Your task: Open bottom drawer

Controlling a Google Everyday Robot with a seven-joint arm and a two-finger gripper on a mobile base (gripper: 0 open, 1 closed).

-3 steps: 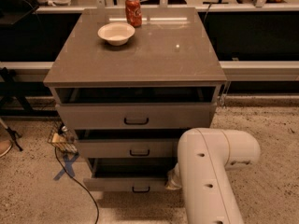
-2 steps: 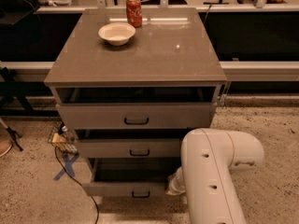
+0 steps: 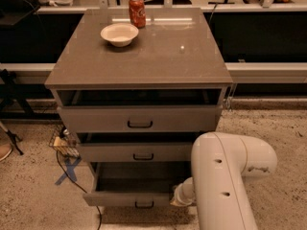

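The bottom drawer point(image 3: 125, 198) is the lowest of three grey-taupe drawers in the cabinet point(image 3: 139, 61). It stands pulled out toward me, with its dark inside showing above its flat front. Its small black bar handle point(image 3: 144, 204) is at the lower edge of the view. My white arm point(image 3: 225, 176) comes in from the bottom right. My gripper point(image 3: 177, 198) is at the right end of the bottom drawer's front, mostly hidden behind the arm's wrist.
The top drawer point(image 3: 139, 120) and middle drawer point(image 3: 141, 152) stand slightly ajar. A white bowl point(image 3: 119, 33) and a red soda can point(image 3: 137, 11) sit on the cabinet top. Cables and a blue tape cross point(image 3: 67, 170) lie on the floor at left.
The bottom drawer has slid further out toward me, and more of its dark inside shows. My arm has drawn back with it, toward the lower right.
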